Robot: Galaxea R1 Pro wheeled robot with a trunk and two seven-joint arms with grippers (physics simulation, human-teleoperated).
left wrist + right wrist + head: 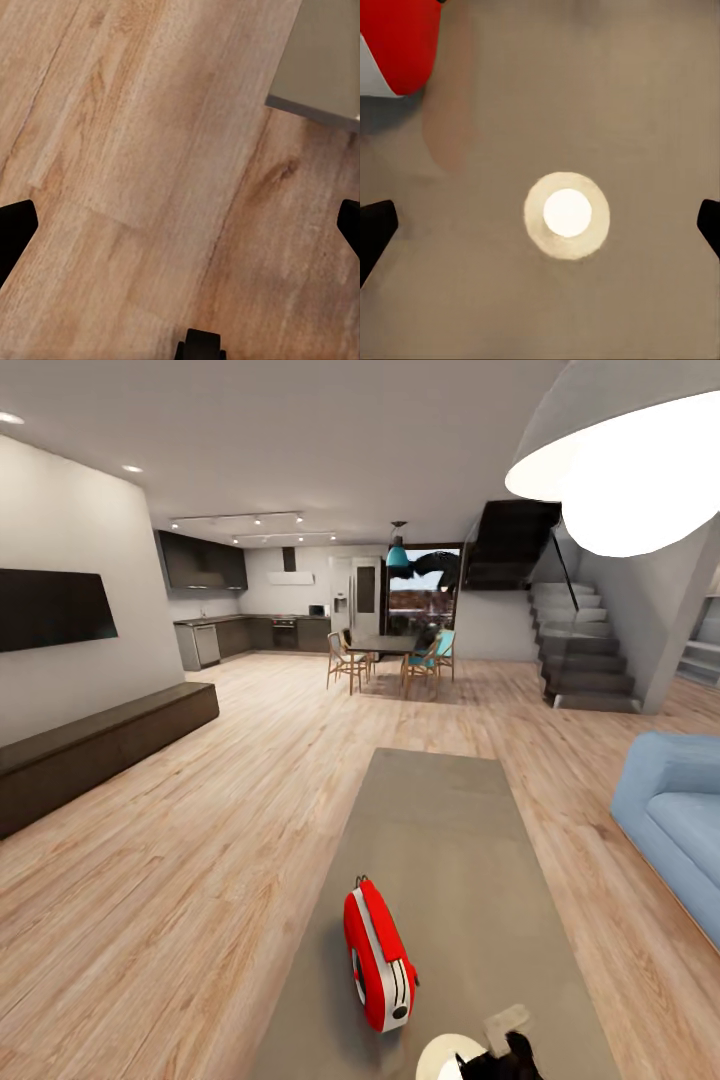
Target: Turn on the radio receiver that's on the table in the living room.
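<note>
The red radio receiver (378, 958) stands upright on the near end of the long grey-taupe table (440, 810), its white-silver side turned toward me. Part of my right arm (500, 1052) shows just right of it at the bottom edge of the head view. In the right wrist view my right gripper (540, 229) hangs open over the table top (622, 90), fingertips (375, 232) far apart, with a corner of the radio (397, 41) off to one side. My left gripper (180, 229) is open over the wood floor, near a table corner (322, 52).
A blue sofa (675, 820) flanks the table on the right. A dark low bench (90, 745) and black TV (50, 608) line the left wall. The grey dome lamp (630, 460) hangs overhead; its bright reflection (567, 214) lies on the table. Dining table, kitchen and stairs stand far back.
</note>
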